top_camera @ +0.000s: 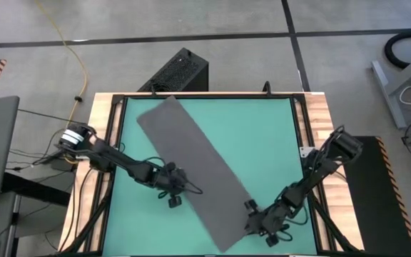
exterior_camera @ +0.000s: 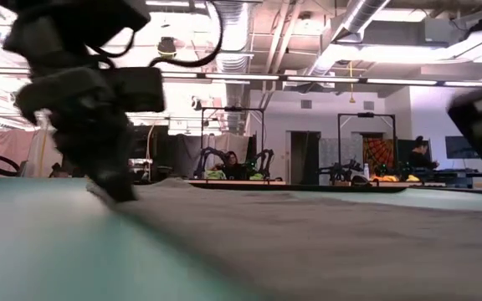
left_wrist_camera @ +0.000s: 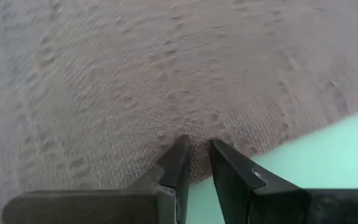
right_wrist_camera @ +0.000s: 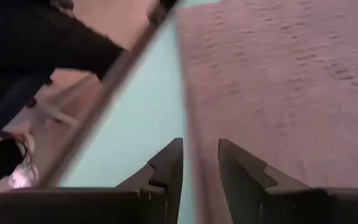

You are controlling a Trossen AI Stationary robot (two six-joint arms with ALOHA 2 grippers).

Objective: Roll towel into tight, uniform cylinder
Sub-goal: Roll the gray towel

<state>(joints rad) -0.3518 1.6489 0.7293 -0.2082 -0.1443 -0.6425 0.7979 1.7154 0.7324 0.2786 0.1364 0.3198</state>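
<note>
The towel (top_camera: 193, 169) lies unrolled and flat as a long dark grey strip, slanting across the green table mat (top_camera: 262, 135) from the far left toward the near right. Its near end runs close to the table's front edge, where the high view cuts it off partly behind the right gripper (top_camera: 257, 216).

That gripper sits low at the towel's near right long edge. In the right wrist view its fingers (right_wrist_camera: 166, 163) stand a little apart, straddling the hem, with cloth on one side and mat on the other; whether they touch the cloth is hard to tell.

The left gripper (top_camera: 175, 191) reaches in from the left to the opposite long edge, around mid-length. Its fingers (left_wrist_camera: 178, 160) are nearly together, a narrow gap showing, tips on the towel's border.

In the low view the near arm is a blurred dark mass.
</note>
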